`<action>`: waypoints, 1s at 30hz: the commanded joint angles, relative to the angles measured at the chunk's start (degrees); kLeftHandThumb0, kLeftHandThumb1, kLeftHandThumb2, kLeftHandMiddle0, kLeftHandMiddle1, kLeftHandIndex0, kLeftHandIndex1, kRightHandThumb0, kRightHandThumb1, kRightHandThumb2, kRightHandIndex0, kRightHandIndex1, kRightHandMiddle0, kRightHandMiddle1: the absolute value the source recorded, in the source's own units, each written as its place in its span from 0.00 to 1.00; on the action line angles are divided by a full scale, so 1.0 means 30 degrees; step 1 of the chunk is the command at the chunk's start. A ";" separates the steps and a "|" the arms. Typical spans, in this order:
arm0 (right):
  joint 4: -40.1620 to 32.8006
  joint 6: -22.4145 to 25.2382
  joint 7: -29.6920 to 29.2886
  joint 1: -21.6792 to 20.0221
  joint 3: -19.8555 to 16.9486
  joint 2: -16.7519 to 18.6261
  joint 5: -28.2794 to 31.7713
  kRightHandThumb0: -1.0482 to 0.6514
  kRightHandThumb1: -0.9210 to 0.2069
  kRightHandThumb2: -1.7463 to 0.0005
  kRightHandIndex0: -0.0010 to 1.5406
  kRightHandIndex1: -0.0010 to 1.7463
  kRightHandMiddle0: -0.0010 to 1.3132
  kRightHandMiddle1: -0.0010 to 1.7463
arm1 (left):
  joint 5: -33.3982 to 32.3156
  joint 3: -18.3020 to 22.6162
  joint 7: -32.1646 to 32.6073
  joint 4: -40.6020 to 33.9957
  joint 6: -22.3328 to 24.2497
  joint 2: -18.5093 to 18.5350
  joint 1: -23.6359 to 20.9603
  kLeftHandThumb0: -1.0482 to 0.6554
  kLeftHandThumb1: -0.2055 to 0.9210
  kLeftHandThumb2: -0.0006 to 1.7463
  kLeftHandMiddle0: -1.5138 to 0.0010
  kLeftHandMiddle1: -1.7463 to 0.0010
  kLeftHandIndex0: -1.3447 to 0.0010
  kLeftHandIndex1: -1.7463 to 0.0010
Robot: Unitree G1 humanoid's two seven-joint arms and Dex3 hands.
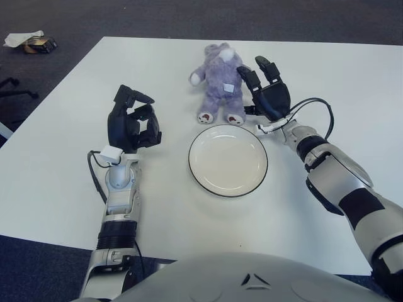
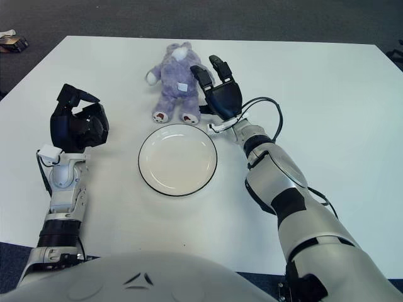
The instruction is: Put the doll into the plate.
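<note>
Doll (image 1: pixel 220 85): purple plush bear, lying on the white table (image 1: pixel 75 182) at its far middle, feet toward the robot, just beyond the plate's far rim and apart from it.

Plate (image 1: pixel 228 160): white, dark-rimmed, empty, at table centre.

Right hand (image 1: pixel 267 94): at the doll's right flank, fingers (image 1: pixel 259 65) spread and extended, one against or just beside the plush body; nothing gripped yet. Whether contact is made cannot be told for certain.

Left hand (image 1: pixel 132 123): idle, shown left of the plate, well apart from the doll, fingers curled inward on nothing.

Step in hand, as judged: approach and pre-grasp on the doll; transfer not begun.

Next move calls for: fingers closing around the torso or arm firmly enough to hold soft, yielding plush; then a lift clear of the table and a short carry toward the robot, over the plate's rim, releasing with the body centred.
</note>
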 commanded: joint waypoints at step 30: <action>-0.0633 -0.2137 0.1429 0.0559 -0.1135 0.0272 0.0695 0.23 0.32 0.58 0.00 0.44 0.00 0.56 | 0.0154 -0.0386 0.0147 0.1383 0.0407 -0.1336 0.2689 0.37 0.64 0.61 0.20 0.00 0.66 0.00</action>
